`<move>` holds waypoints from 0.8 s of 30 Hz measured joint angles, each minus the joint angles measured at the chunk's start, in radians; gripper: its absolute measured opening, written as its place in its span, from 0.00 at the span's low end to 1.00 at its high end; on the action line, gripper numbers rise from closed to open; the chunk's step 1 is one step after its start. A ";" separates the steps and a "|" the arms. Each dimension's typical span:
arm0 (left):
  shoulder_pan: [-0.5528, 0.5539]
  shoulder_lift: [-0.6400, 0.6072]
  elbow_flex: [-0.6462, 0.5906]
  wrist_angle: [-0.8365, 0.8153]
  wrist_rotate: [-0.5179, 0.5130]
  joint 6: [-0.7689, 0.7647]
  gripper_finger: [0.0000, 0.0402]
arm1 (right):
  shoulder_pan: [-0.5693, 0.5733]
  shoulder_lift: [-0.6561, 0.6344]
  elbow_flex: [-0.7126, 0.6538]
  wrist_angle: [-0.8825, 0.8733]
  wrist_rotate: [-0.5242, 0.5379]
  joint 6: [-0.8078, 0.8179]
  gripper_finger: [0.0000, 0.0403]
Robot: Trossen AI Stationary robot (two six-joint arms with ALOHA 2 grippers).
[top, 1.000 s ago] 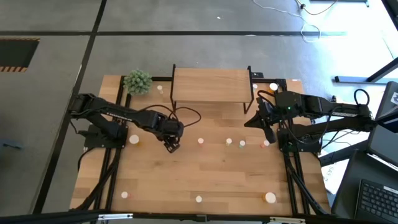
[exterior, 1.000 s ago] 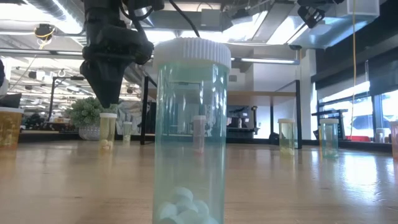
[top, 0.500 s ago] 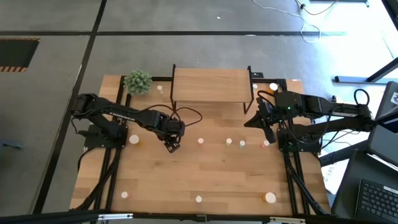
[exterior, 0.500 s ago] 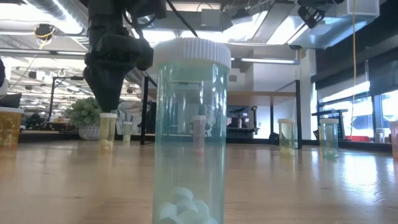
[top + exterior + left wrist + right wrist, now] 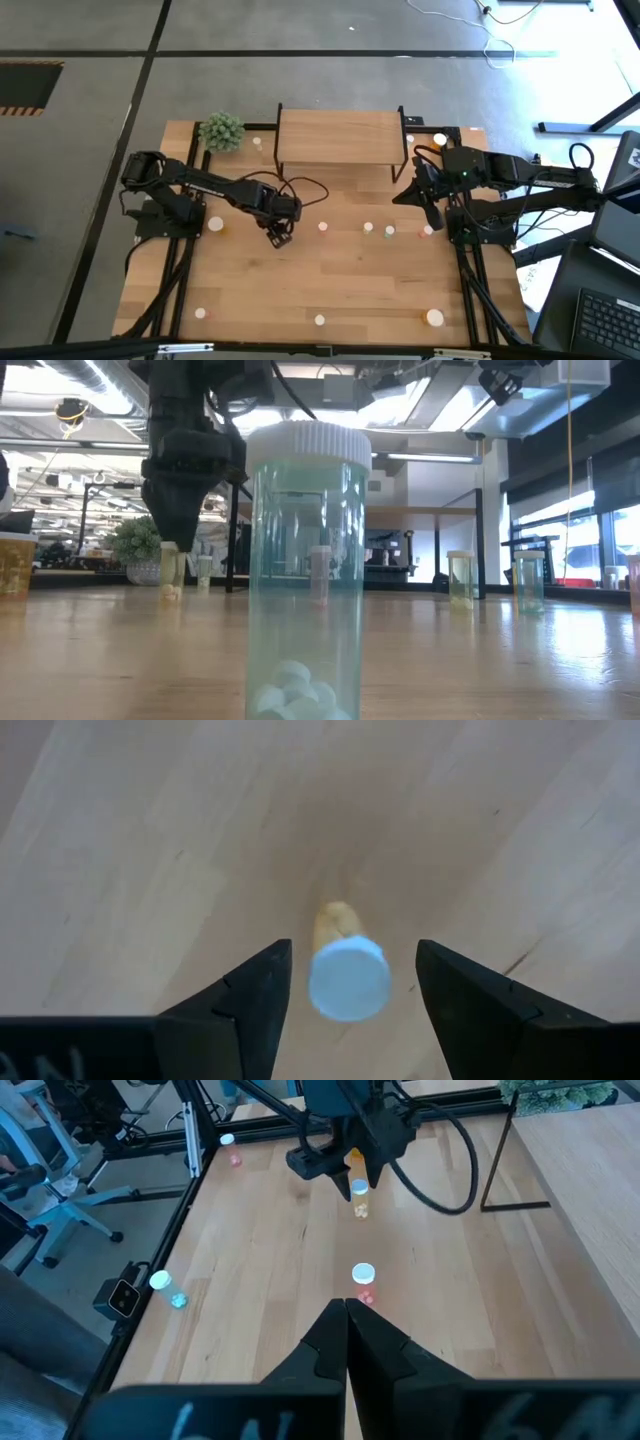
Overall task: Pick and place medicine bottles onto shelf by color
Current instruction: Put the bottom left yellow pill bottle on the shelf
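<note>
Barely started, by the looks: the shelf at 12 o'clock is bare, bottles scattered over the tabletop. The left tool is spread around a yellowish bottle, not yet squeezed. The right tool is parked together at 3 o'clock.

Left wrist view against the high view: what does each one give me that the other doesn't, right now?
Only the left wrist view shows the yellowish bottle with its pale cap sitting in the gap between the two open fingers, clear of both.

Only the high view shows the layout: the shelf at the table's far edge, the plant ball, other bottles scattered over the tabletop, and the right gripper shut and waiting at the right.

Both show the left gripper above bare wooden tabletop, nowhere near the shelf.
</note>
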 joint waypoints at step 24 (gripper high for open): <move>0.003 0.007 0.000 -0.006 0.000 -0.006 0.52 | 0.000 0.000 0.000 -0.002 0.000 -0.001 0.01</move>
